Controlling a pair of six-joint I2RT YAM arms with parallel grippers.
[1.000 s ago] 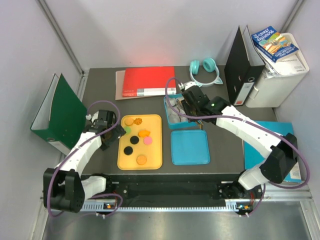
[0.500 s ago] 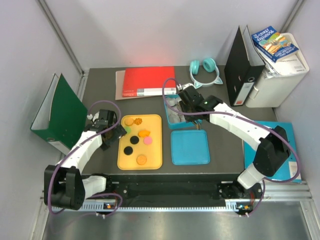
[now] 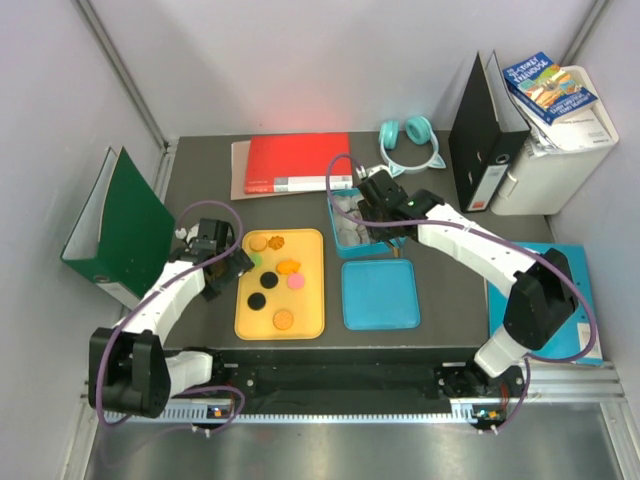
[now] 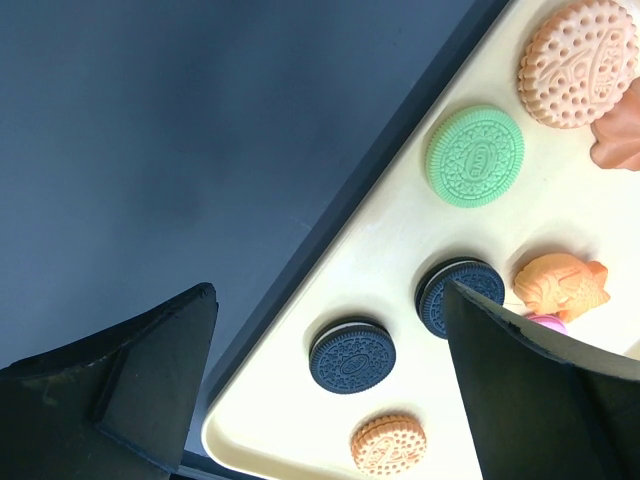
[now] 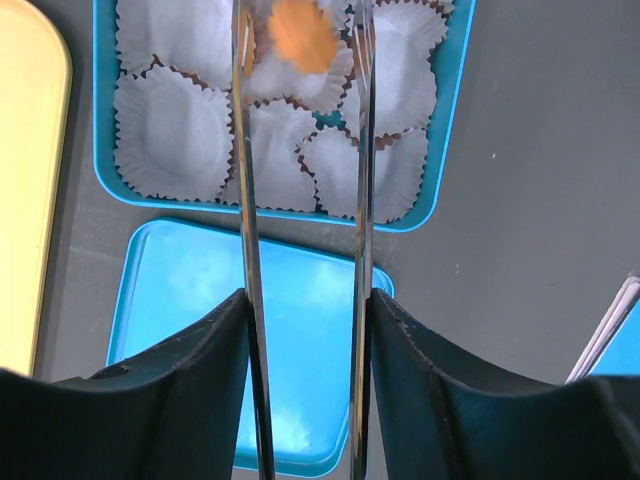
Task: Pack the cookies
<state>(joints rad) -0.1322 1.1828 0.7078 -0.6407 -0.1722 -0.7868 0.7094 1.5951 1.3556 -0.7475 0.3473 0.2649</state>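
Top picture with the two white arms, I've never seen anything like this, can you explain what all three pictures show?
Those are two robot arms, left and right, bolted to a table and filmed from above. The other two pictures come from cameras on their wrists. On the table are a yellow tray of cookies, a blue box of paper cups and a flat blue lid. The left gripper hangs open over the tray's edge, holding nothing. The right gripper holds long metal tongs over the box. An orange cookie is below their tips; it is not gripped.
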